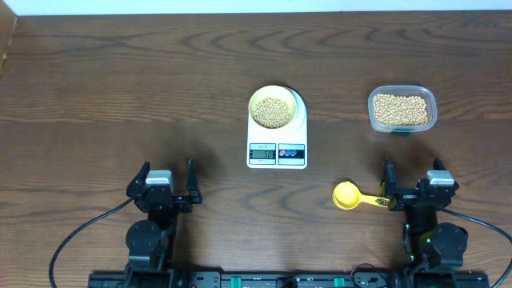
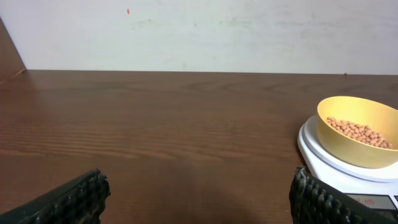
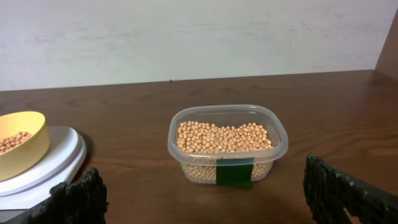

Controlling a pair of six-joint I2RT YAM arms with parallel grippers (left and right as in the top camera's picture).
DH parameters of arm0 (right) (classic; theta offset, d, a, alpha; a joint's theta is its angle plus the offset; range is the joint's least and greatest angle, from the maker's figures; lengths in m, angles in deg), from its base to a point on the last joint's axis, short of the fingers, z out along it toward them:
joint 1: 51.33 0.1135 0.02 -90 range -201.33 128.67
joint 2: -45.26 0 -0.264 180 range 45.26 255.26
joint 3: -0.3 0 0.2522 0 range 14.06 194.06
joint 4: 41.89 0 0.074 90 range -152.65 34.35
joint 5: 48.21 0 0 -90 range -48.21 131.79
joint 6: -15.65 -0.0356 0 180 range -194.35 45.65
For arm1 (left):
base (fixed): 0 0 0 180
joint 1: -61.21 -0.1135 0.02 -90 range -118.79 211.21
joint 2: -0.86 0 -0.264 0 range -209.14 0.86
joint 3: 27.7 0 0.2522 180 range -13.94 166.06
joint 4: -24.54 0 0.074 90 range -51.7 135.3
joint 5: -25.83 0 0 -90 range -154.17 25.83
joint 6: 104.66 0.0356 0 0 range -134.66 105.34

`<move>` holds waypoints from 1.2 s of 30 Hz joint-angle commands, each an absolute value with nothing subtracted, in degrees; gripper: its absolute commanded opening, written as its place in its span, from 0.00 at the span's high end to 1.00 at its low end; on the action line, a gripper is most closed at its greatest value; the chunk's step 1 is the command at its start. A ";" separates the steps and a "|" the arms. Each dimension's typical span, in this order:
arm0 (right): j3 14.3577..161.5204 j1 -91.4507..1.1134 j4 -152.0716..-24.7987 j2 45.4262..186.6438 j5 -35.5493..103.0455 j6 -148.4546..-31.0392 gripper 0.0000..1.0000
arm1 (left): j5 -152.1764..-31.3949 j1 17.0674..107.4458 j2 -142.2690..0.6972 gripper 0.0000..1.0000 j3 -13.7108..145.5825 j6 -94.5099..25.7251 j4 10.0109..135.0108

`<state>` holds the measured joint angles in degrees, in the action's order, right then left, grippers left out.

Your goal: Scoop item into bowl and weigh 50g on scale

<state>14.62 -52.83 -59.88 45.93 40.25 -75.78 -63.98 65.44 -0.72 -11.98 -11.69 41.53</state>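
L gripper & R gripper sit at near edge of table, both w/ jaws wide, gripping nothing. Yellow scoop lies by R gripper, handle toward it. Mid-table, scale carries bowl w/ beans. Clear tub w/ more beans stands right of scale, apart.

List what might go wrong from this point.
The yellow scoop lies flat on the table, its thin handle by the open right end effector; a grasp may slip or push it away. The clear tub is nearly full of beans, so digging in could spill some or shove it. The bowl on the scale already holds some; a full scoop might overshoot, and the display is too small to read here.
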 commanded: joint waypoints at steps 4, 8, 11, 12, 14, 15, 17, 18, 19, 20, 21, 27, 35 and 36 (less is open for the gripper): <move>14.38 -53.11 -59.94 45.58 40.12 -76.00 0.01 | -63.09 65.41 -1.25 0.05 -13.01 -11.96 43.76; 14.38 -53.11 -59.94 45.58 40.12 -76.00 0.01 | -63.09 65.41 -1.16 0.05 -13.01 -11.96 43.76; 14.38 -53.11 -59.94 45.58 40.12 -76.00 0.01 | -63.09 65.41 -0.94 0.05 -13.01 -11.96 43.76; 14.38 -53.11 -59.94 45.58 40.12 -76.00 0.01 | -63.07 65.41 -0.24 0.05 -13.01 -11.98 43.76; 14.38 -53.11 -59.94 45.58 40.12 -76.00 0.01 | -63.07 65.41 0.81 0.05 -13.01 -11.98 43.54; 14.38 -53.11 -59.94 45.58 40.12 -76.00 0.01 | -63.07 65.41 0.78 0.05 -13.03 -11.98 43.45; 14.38 -53.11 -59.94 45.58 40.12 -76.00 0.01 | -63.07 65.41 0.78 0.05 -13.14 -11.96 43.41; 14.38 -53.11 -59.94 45.58 40.12 -76.00 0.01 | -63.07 65.41 0.78 0.05 -13.19 -11.96 43.36; 14.38 -53.11 -59.92 45.58 40.12 -76.00 0.01 | -63.07 65.41 0.78 0.05 -13.19 -11.98 43.36; 14.38 -53.11 -59.94 45.58 40.12 -76.00 0.01 | -63.07 65.41 0.78 0.05 -13.19 -11.96 43.36; 14.38 -53.11 -59.94 45.58 40.12 -75.98 0.01 | -63.07 65.41 0.78 0.05 -13.19 -11.98 43.36; 14.38 -53.11 -59.94 45.58 40.12 -76.00 0.01 | -63.07 65.41 0.78 0.05 -13.19 -11.96 43.36; 14.38 -53.11 -59.94 45.58 40.12 -75.98 0.01 | -63.07 65.41 0.68 0.05 -13.19 -11.98 43.39; 14.38 -53.11 -59.94 45.58 40.12 -76.00 0.01 | -63.07 65.41 0.65 0.05 -13.19 -11.96 43.36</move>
